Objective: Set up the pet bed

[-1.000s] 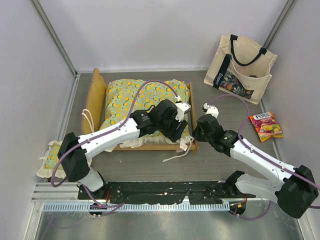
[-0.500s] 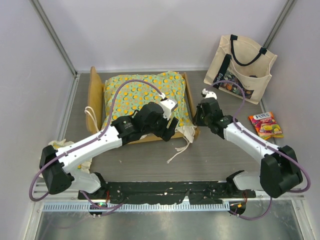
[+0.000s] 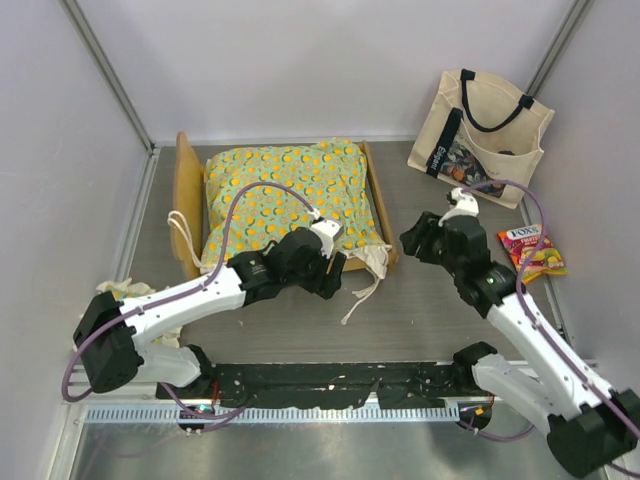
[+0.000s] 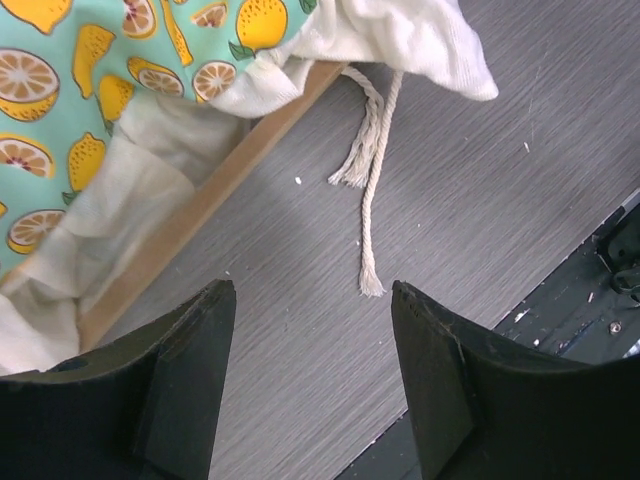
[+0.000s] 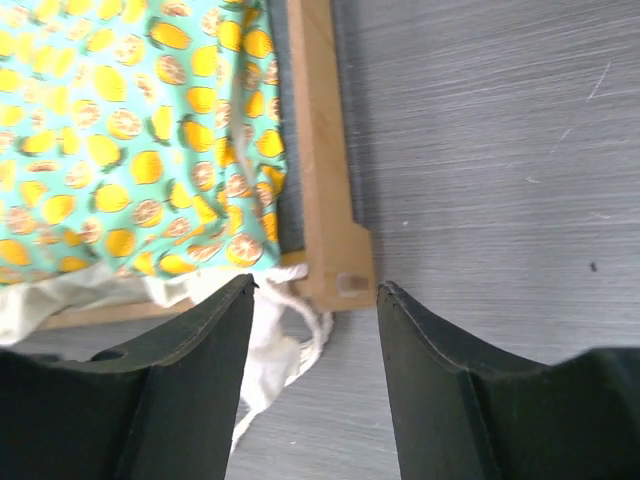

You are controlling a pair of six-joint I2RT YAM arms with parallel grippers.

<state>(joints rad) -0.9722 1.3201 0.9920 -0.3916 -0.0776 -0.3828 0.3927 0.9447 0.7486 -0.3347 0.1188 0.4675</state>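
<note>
The pet bed's light-wood frame (image 3: 383, 215) lies flat at mid table, headboard (image 3: 184, 200) on the left. Its green orange-print mattress (image 3: 285, 190) fills the frame, and cream ruffle and ties (image 3: 368, 270) spill over the near right corner. My left gripper (image 3: 337, 264) hovers open just in front of the near rail (image 4: 220, 185), with bare table between its fingers (image 4: 190, 380) and a tie cord (image 4: 372, 190) lying ahead. My right gripper (image 3: 413, 240) is open, a little right of the frame's near right corner (image 5: 335, 250), holding nothing.
A cream tote bag (image 3: 482, 135) leans on the back right wall. A FOX'S candy packet (image 3: 532, 250) lies right of my right arm. A small ruffled pillow (image 3: 122, 290) peeks out at the left wall behind my left arm. A black rail (image 3: 320, 380) runs along the near edge.
The bed slid toward the back wall and turned slightly askew. My right gripper opened and drew back to the right off the frame corner. My left gripper pulled back off the mattress to the near rail.
</note>
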